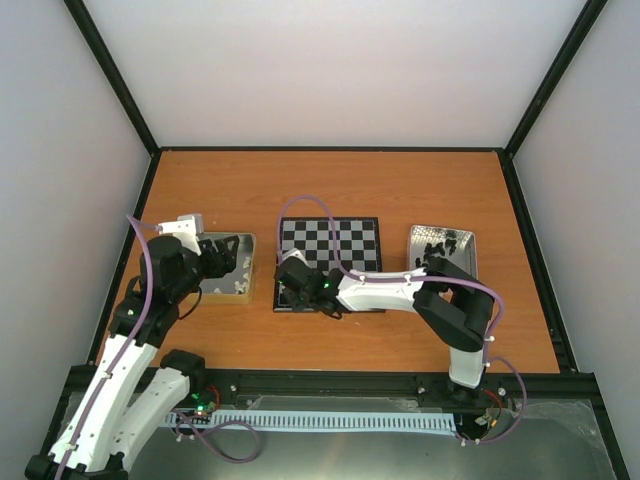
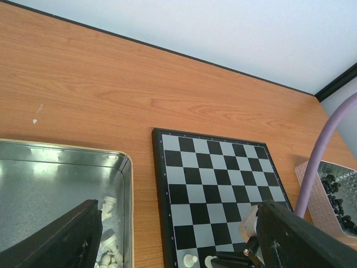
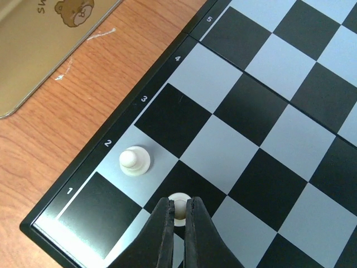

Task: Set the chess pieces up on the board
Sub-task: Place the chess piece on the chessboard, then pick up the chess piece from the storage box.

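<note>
The board (image 1: 345, 240) lies mid-table. My right gripper (image 3: 178, 215) is shut on a cream-white pawn (image 3: 179, 200) that stands on a black square in the board's second row, near the near left corner. Another white pawn (image 3: 134, 161) stands on the square to its left; it also shows in the left wrist view (image 2: 191, 260). My left gripper (image 1: 232, 258) is open and empty, hovering over the left tin (image 2: 56, 178), which holds several white pieces (image 2: 109, 240). Black pieces (image 2: 337, 195) lie in the right tin (image 1: 442, 240).
The left tin, with a bear picture (image 3: 50, 39) on its outer side, lies left of the board. My right arm (image 1: 400, 290) stretches across the board's near edge. A purple cable (image 2: 323, 151) hangs in the left wrist view. Black frame posts (image 1: 525, 230) border the table.
</note>
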Controlling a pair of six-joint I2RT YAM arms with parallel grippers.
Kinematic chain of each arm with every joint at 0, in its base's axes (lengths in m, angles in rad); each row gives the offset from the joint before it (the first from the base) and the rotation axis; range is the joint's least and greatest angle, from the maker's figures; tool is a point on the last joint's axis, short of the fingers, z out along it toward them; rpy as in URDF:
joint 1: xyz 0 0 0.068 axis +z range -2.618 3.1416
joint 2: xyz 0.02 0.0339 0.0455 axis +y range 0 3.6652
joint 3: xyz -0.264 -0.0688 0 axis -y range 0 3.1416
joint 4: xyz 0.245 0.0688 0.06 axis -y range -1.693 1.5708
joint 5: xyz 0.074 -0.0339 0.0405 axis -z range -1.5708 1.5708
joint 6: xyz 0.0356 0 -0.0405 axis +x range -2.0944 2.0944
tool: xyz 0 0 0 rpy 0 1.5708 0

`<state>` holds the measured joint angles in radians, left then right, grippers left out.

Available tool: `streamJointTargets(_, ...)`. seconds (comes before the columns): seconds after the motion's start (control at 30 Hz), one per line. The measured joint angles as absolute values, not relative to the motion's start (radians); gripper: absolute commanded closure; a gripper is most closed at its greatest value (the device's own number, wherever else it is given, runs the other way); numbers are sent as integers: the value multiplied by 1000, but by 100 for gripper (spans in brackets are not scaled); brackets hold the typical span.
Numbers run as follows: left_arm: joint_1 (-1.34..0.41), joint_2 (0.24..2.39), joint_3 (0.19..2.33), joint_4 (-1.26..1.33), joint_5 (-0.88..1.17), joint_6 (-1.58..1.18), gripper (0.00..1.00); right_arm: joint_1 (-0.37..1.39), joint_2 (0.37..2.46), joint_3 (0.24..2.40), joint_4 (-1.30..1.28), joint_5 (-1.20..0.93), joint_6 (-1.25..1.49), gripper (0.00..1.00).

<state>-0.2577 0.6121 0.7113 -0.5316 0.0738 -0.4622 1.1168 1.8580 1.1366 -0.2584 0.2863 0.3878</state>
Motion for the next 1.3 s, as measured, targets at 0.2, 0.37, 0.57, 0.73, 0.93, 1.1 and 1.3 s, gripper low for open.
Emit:
streamJointTargets(0.2, -258, 613, 710, -532, 74, -462, 24, 1117, 1868, 1144, -257, 303, 395, 91)
streamJointTargets(0.37, -258, 615, 710, -532, 70, -463, 21, 1117, 1867, 1145, -276, 301, 406, 68)
streamJointTargets(0.57, -258, 685, 712, -537, 36, -481, 20, 1117, 1771, 1148, -349, 301, 439, 53)
streamJointTargets(0.73, -247, 844, 739, -581, 17, -496, 31, 1117, 1626, 1176, -395, 330, 484, 53)
streamJointTargets(0.93, -178, 1019, 791, -633, 12, -509, 42, 1115, 1549, 1170, -419, 344, 507, 54)
streamJointTargets(1.1, -133, 1167, 820, -636, 51, -490, 54, 1111, 1557, 1148, -423, 307, 503, 57)
streamJointTargets(1.3, -128, 1412, 894, -628, 128, -421, 49, 1108, 1592, 1127, -391, 228, 502, 58)
